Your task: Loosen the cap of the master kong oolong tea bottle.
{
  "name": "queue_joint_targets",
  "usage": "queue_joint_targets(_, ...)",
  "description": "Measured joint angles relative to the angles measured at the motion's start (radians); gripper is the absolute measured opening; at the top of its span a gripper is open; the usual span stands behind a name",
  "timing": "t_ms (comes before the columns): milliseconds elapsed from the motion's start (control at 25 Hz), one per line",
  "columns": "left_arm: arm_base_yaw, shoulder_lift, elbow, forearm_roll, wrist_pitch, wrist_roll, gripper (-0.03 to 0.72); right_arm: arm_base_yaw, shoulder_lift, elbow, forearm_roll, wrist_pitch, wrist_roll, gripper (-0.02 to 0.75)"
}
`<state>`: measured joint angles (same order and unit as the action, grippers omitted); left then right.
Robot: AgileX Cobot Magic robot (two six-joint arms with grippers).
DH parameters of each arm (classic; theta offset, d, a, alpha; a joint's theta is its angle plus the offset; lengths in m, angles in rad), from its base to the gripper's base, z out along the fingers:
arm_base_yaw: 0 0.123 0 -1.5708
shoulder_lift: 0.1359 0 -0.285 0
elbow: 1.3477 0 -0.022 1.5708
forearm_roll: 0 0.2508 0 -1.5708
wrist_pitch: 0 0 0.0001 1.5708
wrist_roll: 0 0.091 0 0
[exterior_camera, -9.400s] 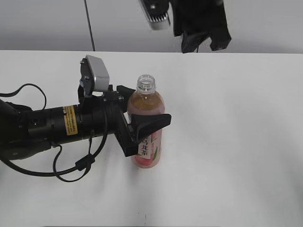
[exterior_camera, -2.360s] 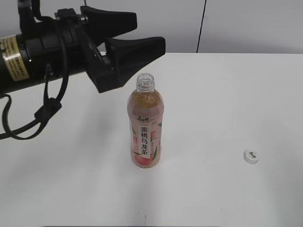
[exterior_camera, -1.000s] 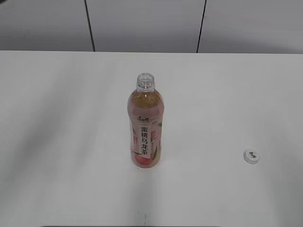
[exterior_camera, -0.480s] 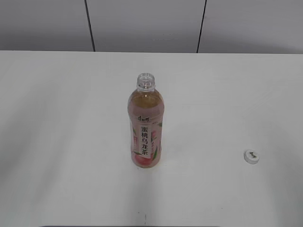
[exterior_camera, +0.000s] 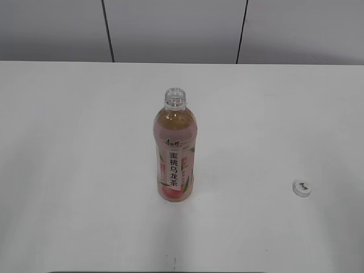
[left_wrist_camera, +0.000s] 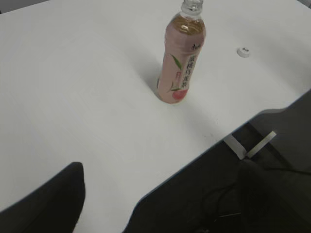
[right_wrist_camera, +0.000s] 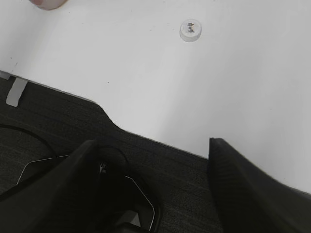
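Note:
The master kong oolong tea bottle (exterior_camera: 174, 149) stands upright in the middle of the white table, its neck open with no cap on it. It also shows in the left wrist view (left_wrist_camera: 182, 56). The white cap (exterior_camera: 302, 187) lies flat on the table to the bottle's right, logo up; it also shows in the left wrist view (left_wrist_camera: 243, 51) and the right wrist view (right_wrist_camera: 190, 30). Neither arm shows in the exterior view. My left gripper (left_wrist_camera: 160, 194) is open and empty, back over the table's near edge. My right gripper (right_wrist_camera: 153, 174) is open and empty, out past the table's near edge.
The white table (exterior_camera: 85, 170) carries only the bottle and the cap. A grey panelled wall (exterior_camera: 170, 28) runs behind it. The table's curved front edge (right_wrist_camera: 112, 121) and dark floor with cables show in both wrist views.
The left arm held the bottle, then let go and withdrew left out of the exterior view. The cap came to lie on the table at the right. The bottle and the cap have not moved since.

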<state>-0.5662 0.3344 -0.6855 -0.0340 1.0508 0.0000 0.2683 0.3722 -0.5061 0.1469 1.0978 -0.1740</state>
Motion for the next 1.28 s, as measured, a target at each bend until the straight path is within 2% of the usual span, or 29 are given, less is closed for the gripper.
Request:
queue_joint_targets(120,0.000,-0.070,0.014,-0.001,0.042,0.015,0.575,0.000,0.000,0.000,0.000,0.000,0.000,0.519)
queue_joint_targets(360,-0.001,-0.200,0.124,0.002,-0.004,0.017,0.575,0.000,0.000,0.000,0.000,0.000,0.000,0.519)
queue_joint_targets(1280,-0.001,-0.231,0.124,0.021,-0.025,0.019,0.514,0.000,0.000,0.000,0.000,0.001,0.000,0.519)
